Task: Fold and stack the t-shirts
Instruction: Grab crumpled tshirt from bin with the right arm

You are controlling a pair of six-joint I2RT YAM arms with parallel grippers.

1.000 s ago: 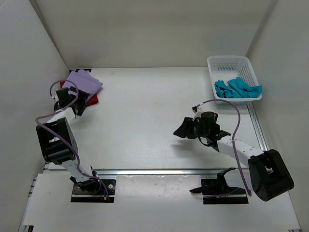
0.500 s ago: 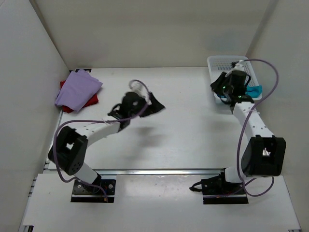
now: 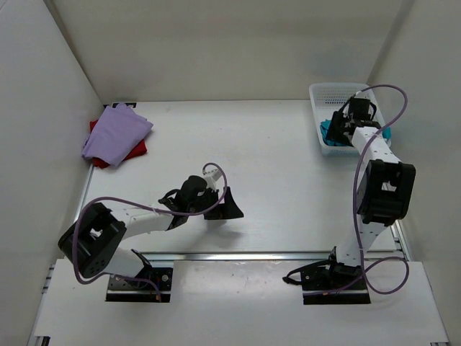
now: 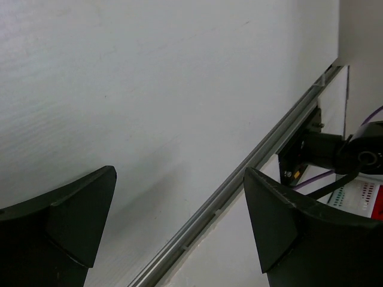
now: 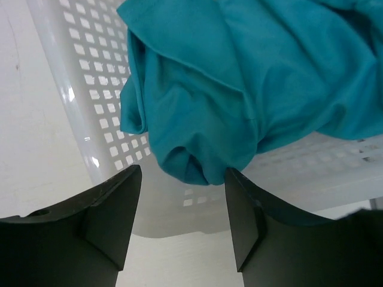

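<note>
White tabletop [image 3: 274,166] fills most of the overhead view, with pale walls on three sides. At its far left corner we see the lavender shirt [image 3: 115,130] folded and lying on top of the dark red shirt [image 3: 137,150], whose edge shows beneath it. We judge that two of the three are done and stacked.

That leaves the teal shirt [image 5: 251,72], crumpled inside the white mesh basket [image 3: 328,94] at the far right corner. The right gripper [image 5: 182,170] is reaching into that basket. Its jaws stand wide apart and are closed on nothing, though a rounded fold of teal cloth hangs just off the fingertips, roughly in line with the gap. We cannot tell whether the fingers [image 5: 114,203] touch the cloth.

The left gripper [image 4: 179,173] hovers over bare table near the front rail, well apart from both the stack and the basket, also wide open and empty.

So the step in hand looks like fetching the last shirt. We think the next move calls for pushing the right jaws a little further onto that hanging fold and closing on it, then lifting the cloth over the basket's rim to the open middle of the table — where the left arm could help spread it flat. A shallow pinch might slip off.
</note>
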